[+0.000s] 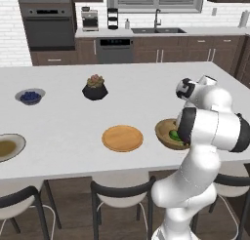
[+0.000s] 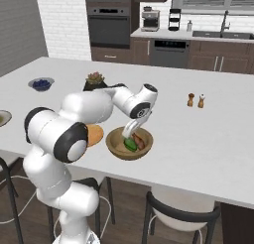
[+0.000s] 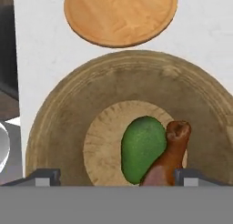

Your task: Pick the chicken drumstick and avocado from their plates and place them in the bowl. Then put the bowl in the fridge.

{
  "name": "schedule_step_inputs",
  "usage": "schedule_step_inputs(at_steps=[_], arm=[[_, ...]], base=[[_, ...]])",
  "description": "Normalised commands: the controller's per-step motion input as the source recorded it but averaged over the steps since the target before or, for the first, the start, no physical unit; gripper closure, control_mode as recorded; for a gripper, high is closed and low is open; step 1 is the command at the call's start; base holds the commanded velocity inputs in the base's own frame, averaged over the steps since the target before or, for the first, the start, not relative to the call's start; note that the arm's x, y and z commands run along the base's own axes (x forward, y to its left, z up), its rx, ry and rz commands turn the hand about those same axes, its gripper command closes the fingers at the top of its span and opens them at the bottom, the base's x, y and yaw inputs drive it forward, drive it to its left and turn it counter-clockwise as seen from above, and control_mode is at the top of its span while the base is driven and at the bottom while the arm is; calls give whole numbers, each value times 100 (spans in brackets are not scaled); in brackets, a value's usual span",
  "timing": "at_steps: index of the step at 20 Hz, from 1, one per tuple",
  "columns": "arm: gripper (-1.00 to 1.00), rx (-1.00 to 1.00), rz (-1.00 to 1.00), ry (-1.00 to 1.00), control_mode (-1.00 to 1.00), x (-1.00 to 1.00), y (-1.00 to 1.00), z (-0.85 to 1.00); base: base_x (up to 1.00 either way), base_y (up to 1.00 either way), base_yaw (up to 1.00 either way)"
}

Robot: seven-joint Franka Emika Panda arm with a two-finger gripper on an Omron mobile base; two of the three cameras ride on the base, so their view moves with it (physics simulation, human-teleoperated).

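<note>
The brown wooden bowl stands near the counter's front edge. In it lie the dark green avocado and the reddish-brown chicken drumstick, touching each other. My gripper hangs just above them, open, with a finger on each side and nothing held. The tan wooden plate sits bare beside the bowl. At the far left is the pale-rimmed dish, also bare. The fridge is out of view.
A black plant pot and a small grey bowl of blueberries stand farther back on the white counter. Two small shakers stand to the right. Stools line the front edge.
</note>
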Motion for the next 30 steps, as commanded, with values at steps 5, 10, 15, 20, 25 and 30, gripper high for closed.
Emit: schedule_step_inputs(at_steps=[5,10,15,20,25,30], arm=[[-100,8,-69,4,-100,-31,-10,34],[-100,1,-98,9,-100,-1,-1,1],[-100,5,-100,11,-100,0,0,9],[-100,17,-92,14,-100,-12,-11,28],[-100,26,-88,23,-100,-28,-7,18],[-100,17,-46,33,-100,-18,4,-6]], base=[[0,0,0],[0,0,0],[0,0,0],[0,0,0],[0,0,0],[0,0,0]])
